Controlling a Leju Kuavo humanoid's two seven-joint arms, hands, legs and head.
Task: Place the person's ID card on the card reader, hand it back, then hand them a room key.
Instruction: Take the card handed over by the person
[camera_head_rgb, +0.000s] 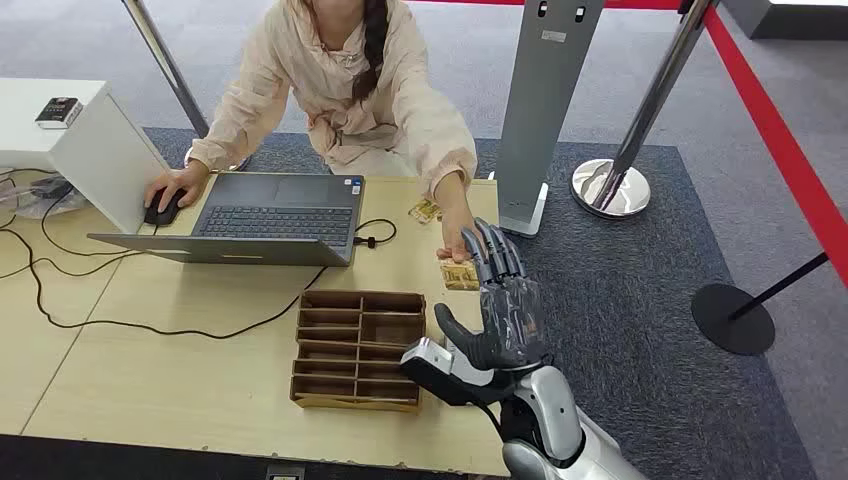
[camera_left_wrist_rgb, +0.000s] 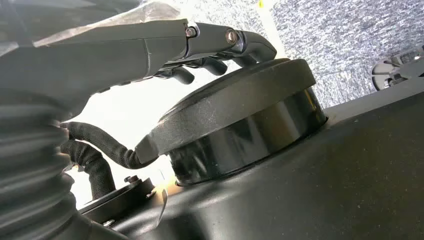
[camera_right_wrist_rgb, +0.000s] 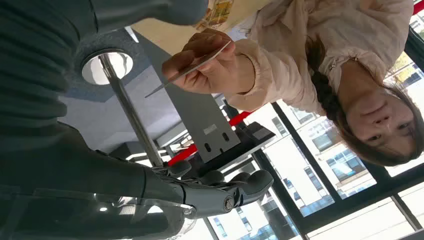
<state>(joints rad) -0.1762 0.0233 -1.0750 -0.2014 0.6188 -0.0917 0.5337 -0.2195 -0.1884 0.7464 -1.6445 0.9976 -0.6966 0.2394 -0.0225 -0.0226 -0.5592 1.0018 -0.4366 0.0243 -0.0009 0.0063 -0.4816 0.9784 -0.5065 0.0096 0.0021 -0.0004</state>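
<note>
Handover step, centre-right of frame: grey right hand (camera_head_rgb: 503, 300) spread, empty; person's hand (camera_head_rgb: 459, 238) offers beige ID card (camera_head_rgb: 461, 275); next, pinch it

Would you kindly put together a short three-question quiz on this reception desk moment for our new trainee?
1. True or false: the robot's right hand already holds the card.
2. Which is under the person's other hand? A) mouse B) wooden organizer C) stanchion base
3. Fill in: the open laptop lies on the ____.

Key: 1 false, the person's hand pinches the card while the robot's fingers are spread beside it; 2 A; 3 table.
</note>
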